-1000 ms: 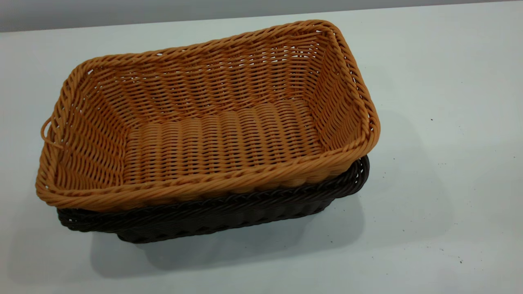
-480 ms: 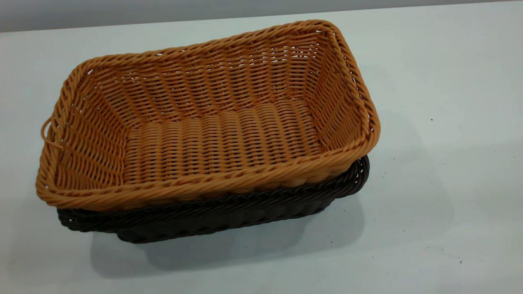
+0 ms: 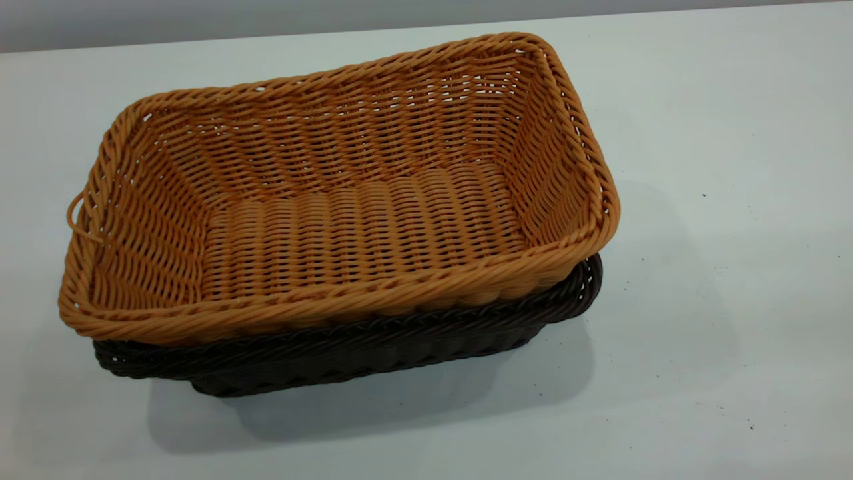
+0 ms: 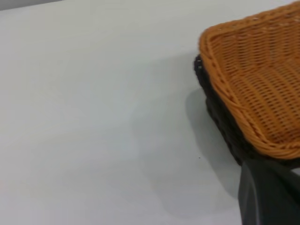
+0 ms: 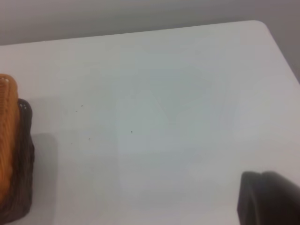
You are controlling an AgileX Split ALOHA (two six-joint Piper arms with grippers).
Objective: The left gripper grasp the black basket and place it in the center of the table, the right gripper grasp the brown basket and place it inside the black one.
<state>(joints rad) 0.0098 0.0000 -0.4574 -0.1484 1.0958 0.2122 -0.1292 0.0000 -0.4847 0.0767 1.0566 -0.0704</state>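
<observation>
From the exterior view we see the brown basket [image 3: 340,200] nested inside the black basket [image 3: 346,357], its braided rim riding above the dark one. The pair sits on the table [image 3: 720,333] a little left of the middle of this view, the long sides running slightly askew. The small loop [image 3: 76,217] on the brown basket's short end points toward the view's left. Neither arm nor gripper appears here.

From the left wrist view we look across the bare table [image 4: 93,117] at one corner of the stacked baskets, the brown basket [image 4: 260,79] above the black basket [image 4: 220,122]. A dark part of the left gripper [image 4: 267,194] shows at the edge, close beside the baskets; we cannot tell how its claw stands.

From the right wrist view we find the table [image 5: 164,103], with a sliver of the brown basket [image 5: 7,140] and black basket [image 5: 23,164] at one side. A black piece of the right gripper [image 5: 269,199] sits well apart from them; its claw's state we cannot tell.
</observation>
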